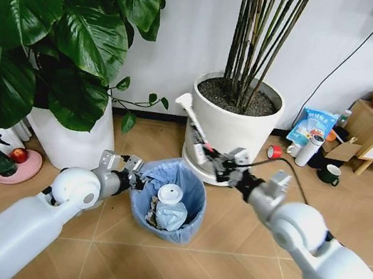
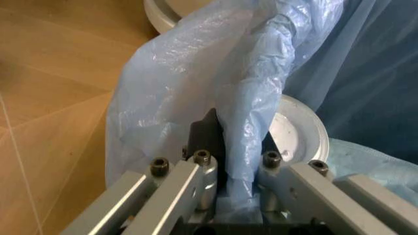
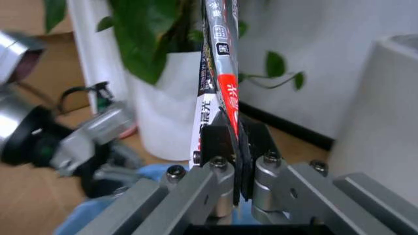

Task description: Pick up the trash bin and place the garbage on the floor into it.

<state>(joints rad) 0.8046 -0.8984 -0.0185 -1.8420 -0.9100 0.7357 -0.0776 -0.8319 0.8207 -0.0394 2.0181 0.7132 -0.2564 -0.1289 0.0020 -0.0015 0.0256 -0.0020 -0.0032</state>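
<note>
- One trash bin stands on the floor, with two white pieces inside.
- Left tool is clamped on its blue bag rim.
- Right tool pinches one flat wrapper above the bin.

Left claw and right claw (both arms extended) clamped.

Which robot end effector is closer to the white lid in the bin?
Left. The left end effector grips the trash bin rim beside the white lid; the right end effector holds a wrapper above the far rim.
</note>
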